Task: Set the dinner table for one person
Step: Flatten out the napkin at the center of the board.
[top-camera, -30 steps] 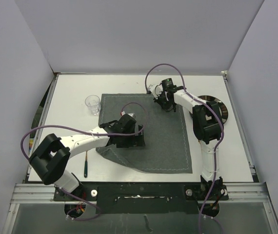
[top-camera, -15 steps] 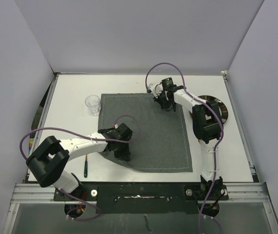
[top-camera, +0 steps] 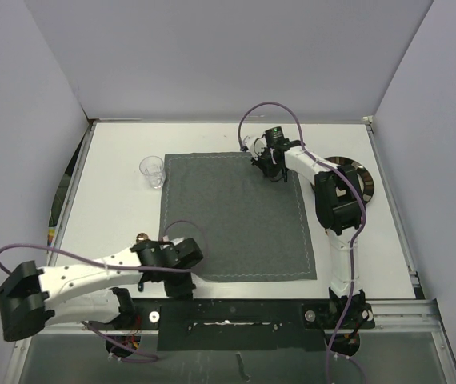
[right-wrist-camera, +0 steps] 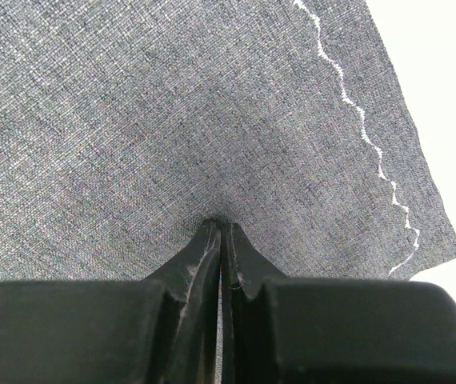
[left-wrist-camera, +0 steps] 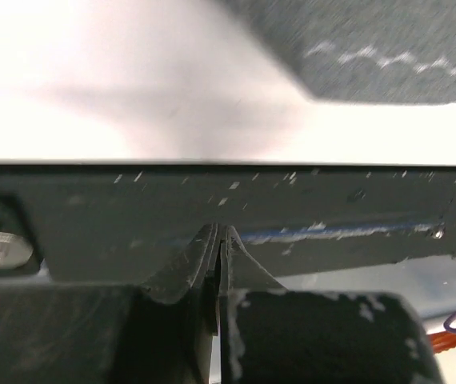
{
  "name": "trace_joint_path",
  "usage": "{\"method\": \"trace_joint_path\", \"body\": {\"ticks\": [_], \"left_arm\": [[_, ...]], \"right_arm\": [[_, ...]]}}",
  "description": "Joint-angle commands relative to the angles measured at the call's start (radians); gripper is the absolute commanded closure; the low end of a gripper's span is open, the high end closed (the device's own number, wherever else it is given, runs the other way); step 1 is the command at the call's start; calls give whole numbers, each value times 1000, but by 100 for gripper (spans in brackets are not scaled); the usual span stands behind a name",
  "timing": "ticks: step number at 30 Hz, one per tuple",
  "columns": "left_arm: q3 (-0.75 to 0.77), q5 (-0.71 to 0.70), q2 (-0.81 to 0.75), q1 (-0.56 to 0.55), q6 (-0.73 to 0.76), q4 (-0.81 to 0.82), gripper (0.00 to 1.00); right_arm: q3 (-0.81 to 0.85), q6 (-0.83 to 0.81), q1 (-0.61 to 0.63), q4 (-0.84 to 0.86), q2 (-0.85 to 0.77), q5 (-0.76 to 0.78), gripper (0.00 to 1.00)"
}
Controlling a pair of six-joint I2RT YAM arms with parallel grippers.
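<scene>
Lab cell: plain white walls point(top-camera: 212, 56)

White arms point(top-camera: 84, 276), purple cables point(top-camera: 270, 105), black end effectors point(left-wrist-camera: 218, 234) point(right-wrist-camera: 220, 230).

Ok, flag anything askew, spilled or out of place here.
One thing stands out: the placemat lies askew at its near left corner, and the glass stands upright beside its far left corner.

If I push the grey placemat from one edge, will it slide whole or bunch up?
Probably bunch: the placemat looks like thin woven cloth, lying limp and flat on the table. The weave seems to dimple around the shut right pincer tips, so it likely yields rather than transmits a push. Pulling a corner should move it more cleanly.
</scene>
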Motion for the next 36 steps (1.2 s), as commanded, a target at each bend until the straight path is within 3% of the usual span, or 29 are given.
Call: {"method": "trace_joint_path", "body": {"ticks": [1,6,10,11,14,17,18,19,20,21,27,32,36], "left_arm": [[-18,-106,-214,-65,-262,-294,100],[9,-213,-392,-71,-291,-362,100],[140,-286,-276,-68,-181,-344,100],[178,-305,-224,-66,-145,-357,95],[292,-356,-72,-2,22,-368,72],[349,-338,16,191,228,-287,61],[351,-319,23,248,288,-240,52],[349,-290,21,305,344,-189,40],[336,-256,13,364,397,-136,8],[319,-215,3,426,464,-92,2],[176,172,-25,718,659,197,2],[93,396,79,737,649,392,3],[89,408,142,712,637,425,2]], "right_arm": [[-17,12,-10,-4,40,-12,100],[-11,23,-10,-8,42,-8,100],[0,29,-10,-17,43,-7,100],[2,30,-10,-18,44,-7,100],[5,29,-10,-22,50,-6,100],[-2,25,-9,-24,51,-5,100],[-5,24,-10,-21,50,-3,100],[-8,22,-10,-19,49,-3,100],[-10,22,-9,-18,47,-2,100],[-10,21,-9,-17,46,-4,100],[2,27,-9,-13,48,-13,100],[27,26,-9,-20,56,-8,100],[20,30,-11,-18,57,-11,100]]}}
